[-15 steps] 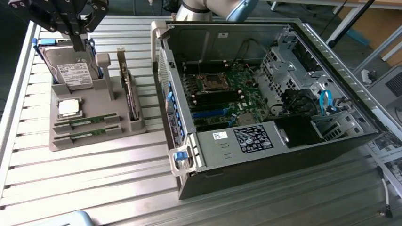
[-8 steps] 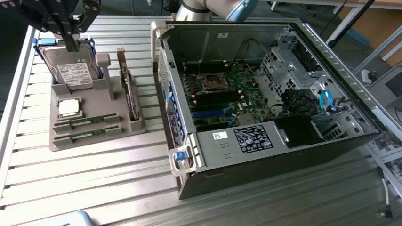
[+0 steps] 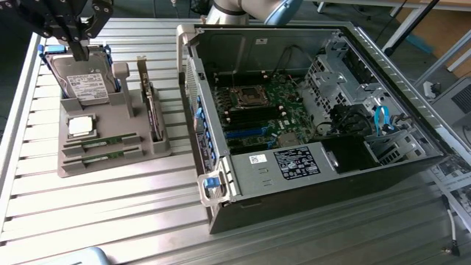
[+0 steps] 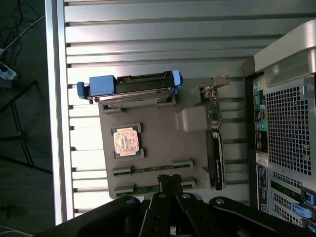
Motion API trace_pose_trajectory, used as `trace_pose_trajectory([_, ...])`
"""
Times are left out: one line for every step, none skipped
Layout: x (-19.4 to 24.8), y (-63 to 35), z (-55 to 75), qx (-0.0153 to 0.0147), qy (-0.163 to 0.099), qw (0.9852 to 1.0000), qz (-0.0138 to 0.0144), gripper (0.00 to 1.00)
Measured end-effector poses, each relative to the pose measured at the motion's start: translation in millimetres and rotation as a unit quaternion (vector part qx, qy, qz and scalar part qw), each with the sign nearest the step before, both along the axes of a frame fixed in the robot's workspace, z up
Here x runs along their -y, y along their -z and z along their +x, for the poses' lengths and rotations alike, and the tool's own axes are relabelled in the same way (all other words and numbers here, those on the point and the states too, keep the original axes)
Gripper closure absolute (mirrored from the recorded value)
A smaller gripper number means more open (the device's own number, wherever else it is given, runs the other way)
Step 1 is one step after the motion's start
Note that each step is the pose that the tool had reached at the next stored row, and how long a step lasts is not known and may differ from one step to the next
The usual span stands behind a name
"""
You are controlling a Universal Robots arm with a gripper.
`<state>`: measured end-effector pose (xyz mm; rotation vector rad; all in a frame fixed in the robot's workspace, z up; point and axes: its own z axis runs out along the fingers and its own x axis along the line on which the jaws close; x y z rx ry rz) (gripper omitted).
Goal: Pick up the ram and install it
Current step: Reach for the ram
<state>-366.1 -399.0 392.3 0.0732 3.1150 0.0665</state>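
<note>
**Closed gripper hangs empty above tray**

A slatted metal table carries an open computer case and the grey tray, two ram sticks slotted side by side. The fingertips hide part of one. Dark floor lies beyond the table edge.

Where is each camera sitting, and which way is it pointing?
Exterior view: off the arm, high over the table, looking down at the open computer case and parts tray; the gripper shows at the exterior view's left.
Wrist view: on the wrist, looking down past the shut gripper onto the parts tray and the computer case's rear.
Shared: gripper, parts tray, hard drive, ram sticks, computer case.
</note>
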Motion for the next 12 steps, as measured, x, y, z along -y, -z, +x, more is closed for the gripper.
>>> trace_pose_trajectory([0.3, -0.1, -0.1, -0.0001, 0.000, 1.0000, 0.0000, 0.89])
trace_pose_trajectory([1.0, 0.0, -0.1, 0.0000, 0.000, 1.0000, 0.0000, 0.89])
trace_pose_trajectory([1.9, 0.0, -0.1, 0.0000, 0.000, 1.0000, 0.0000, 0.89])
trace_pose_trajectory([3.0, 0.0, 0.0, 0.0000, 0.000, 1.0000, 0.0000, 0.89])
trace_pose_trajectory([4.0, 0.0, 0.0, 0.0000, 0.000, 1.0000, 0.0000, 0.89])
trace_pose_trajectory([5.2, 0.0, 0.0, 0.0000, 0.000, 1.0000, 0.0000, 0.89])
trace_pose_trajectory([6.8, 0.1, 0.0, 0.0000, 0.000, 1.0000, 0.0001, 0.89])
trace_pose_trajectory([7.8, 0.0, 0.0, 0.0000, 0.000, 1.0000, 0.0000, 0.89])
trace_pose_trajectory([9.2, 0.0, 0.0, 0.0000, 0.000, 1.0000, 0.0000, 0.89])
trace_pose_trajectory([10.6, 0.1, 0.0, 0.0000, 0.000, 1.0000, 0.0000, 0.89])
trace_pose_trajectory([11.9, 0.0, 0.0, 0.0000, 0.000, 1.0000, 0.0000, 0.89])
trace_pose_trajectory([13.1, 0.0, 0.0, 0.0000, 0.000, 1.0000, 0.0000, 0.89])
